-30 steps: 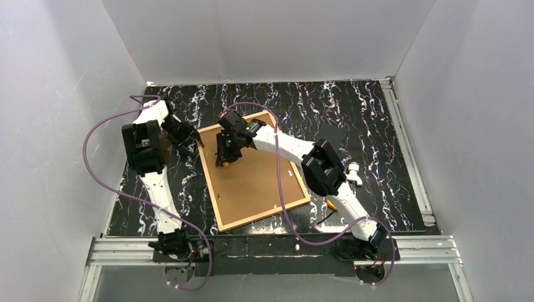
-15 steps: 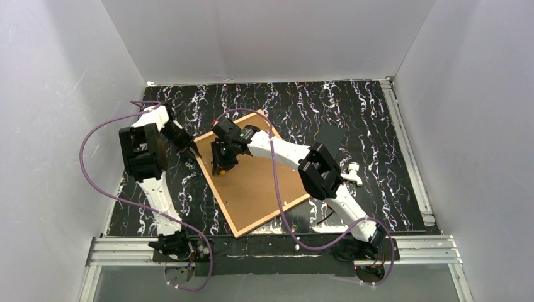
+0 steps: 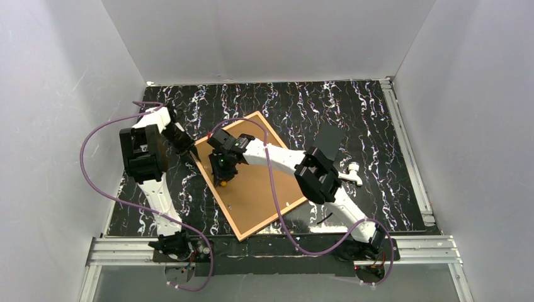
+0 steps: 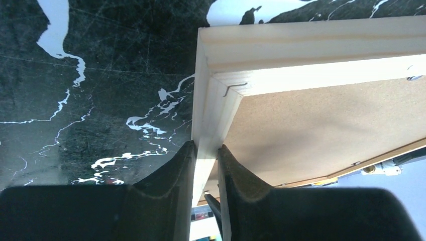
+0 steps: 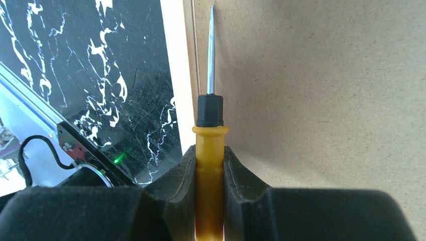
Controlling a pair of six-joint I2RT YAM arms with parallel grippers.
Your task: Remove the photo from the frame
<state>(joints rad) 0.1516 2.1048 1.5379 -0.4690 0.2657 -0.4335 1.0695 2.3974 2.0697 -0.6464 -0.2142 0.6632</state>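
Note:
The frame (image 3: 275, 218) lies face down and skewed on the black marbled table, its thin pale wood strips around the photo's brown backing board (image 3: 258, 189). The print side is hidden. My left gripper (image 3: 187, 146) is shut on the frame's left strip close to a corner; in the left wrist view (image 4: 205, 146) both fingers pinch the strip (image 4: 216, 100). My right gripper (image 3: 221, 168) is shut on a yellow-handled screwdriver (image 5: 210, 165). The shaft tip (image 5: 211, 12) lies along the seam between the backing (image 5: 311, 100) and the frame strip (image 5: 176, 75).
A small black rectangle (image 3: 332, 135) lies on the table right of the frame. A small white part (image 3: 352, 171) sits beside the right arm. Metal rails (image 3: 409, 157) run along the table's right and near edges. White walls enclose the table.
The frame has turned counter-clockwise: its left corner came nearer and its near corner swung right. My right gripper has moved left and nearer with the screwdriver, to the frame's left edge.

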